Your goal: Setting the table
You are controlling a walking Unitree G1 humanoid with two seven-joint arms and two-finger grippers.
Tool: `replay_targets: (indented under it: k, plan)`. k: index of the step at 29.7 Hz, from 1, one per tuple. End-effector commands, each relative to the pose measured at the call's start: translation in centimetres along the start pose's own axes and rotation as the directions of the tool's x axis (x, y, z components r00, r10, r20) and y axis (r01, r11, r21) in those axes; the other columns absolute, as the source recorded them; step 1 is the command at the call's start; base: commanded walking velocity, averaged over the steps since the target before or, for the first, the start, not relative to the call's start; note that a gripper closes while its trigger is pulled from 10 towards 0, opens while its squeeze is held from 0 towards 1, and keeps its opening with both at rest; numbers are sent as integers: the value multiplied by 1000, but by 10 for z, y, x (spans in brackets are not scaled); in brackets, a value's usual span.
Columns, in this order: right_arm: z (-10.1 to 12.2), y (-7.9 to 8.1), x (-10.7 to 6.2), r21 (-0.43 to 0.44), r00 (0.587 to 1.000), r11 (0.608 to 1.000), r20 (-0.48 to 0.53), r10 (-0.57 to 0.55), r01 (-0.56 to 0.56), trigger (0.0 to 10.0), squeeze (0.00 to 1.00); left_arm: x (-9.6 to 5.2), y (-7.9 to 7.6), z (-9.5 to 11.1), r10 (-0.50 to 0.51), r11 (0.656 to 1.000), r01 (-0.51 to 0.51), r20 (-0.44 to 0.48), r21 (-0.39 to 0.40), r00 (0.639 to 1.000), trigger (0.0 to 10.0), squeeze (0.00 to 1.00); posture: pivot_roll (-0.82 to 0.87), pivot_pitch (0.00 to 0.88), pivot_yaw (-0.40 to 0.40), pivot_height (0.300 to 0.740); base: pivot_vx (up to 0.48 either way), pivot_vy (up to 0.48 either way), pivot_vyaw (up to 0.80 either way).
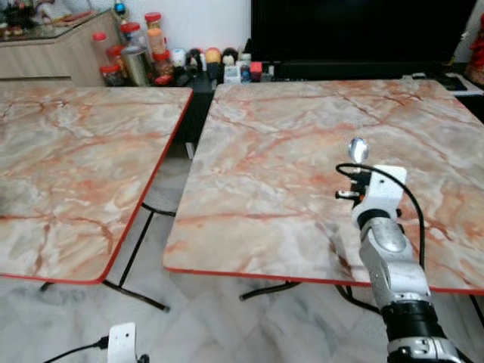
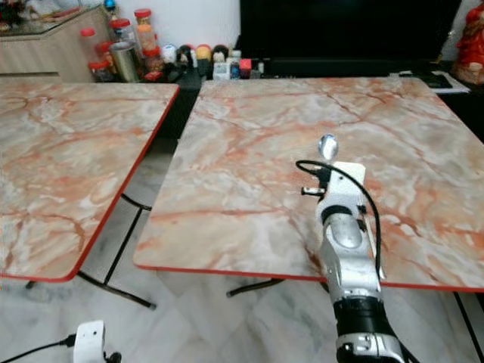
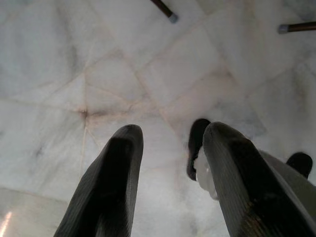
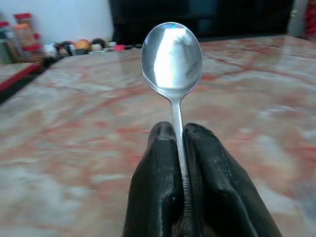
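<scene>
A silver spoon (image 4: pixel 172 59) stands bowl-up, its handle pinched between the black fingers (image 4: pixel 148 182) of my right gripper (image 4: pixel 178 132), which is shut on it. In the eye views the spoon (image 1: pixel 358 150) rises above my right wrist, over the near part of the right marble table (image 1: pixel 287 136). My left gripper (image 3: pixel 168 148) hangs low over the white floor with its fingers apart and nothing between them.
A second marble table (image 1: pixel 68 151) with a red edge stands to the left, a gap between the two. Jars and bottles (image 1: pixel 136 53) crowd the back by a wooden counter. A black TV unit (image 1: pixel 355 30) is behind the right table. Table legs (image 1: pixel 136 249) cross the tiled floor.
</scene>
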State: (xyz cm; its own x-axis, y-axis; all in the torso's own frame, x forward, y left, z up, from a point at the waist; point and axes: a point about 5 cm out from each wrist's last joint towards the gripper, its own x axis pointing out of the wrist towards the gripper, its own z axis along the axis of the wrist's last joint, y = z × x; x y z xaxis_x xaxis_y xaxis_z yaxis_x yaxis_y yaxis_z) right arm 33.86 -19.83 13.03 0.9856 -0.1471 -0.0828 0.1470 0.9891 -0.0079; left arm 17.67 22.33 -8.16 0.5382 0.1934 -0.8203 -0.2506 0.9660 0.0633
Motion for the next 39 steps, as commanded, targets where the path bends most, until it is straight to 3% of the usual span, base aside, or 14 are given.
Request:
replay_targets:
  k: [1, 17, 39]
  plan:
    - [8, 8, 0, 13, 999, 1000, 41, 22, -22, 10000, 0, 0, 8, -1, 32, 999, -32, -8, -26, 999, 10000, 0, -13, 0, 39, 740, 0, 480, 0]
    - [14, 18, 2, 32, 997, 999, 64, 37, -39, 10000, 0, 0, 14, 4, 45, 999, -45, 5, -29, 999, 10000, 0, -11, 0, 45, 740, 0, 480, 0]
    - [12, 20, 3, 39, 998, 998, 54, 40, -43, 10000, 0, 1, 15, 10, 55, 998, -54, 20, -42, 998, 10000, 0, 0, 0, 44, 740, 0, 480, 0]
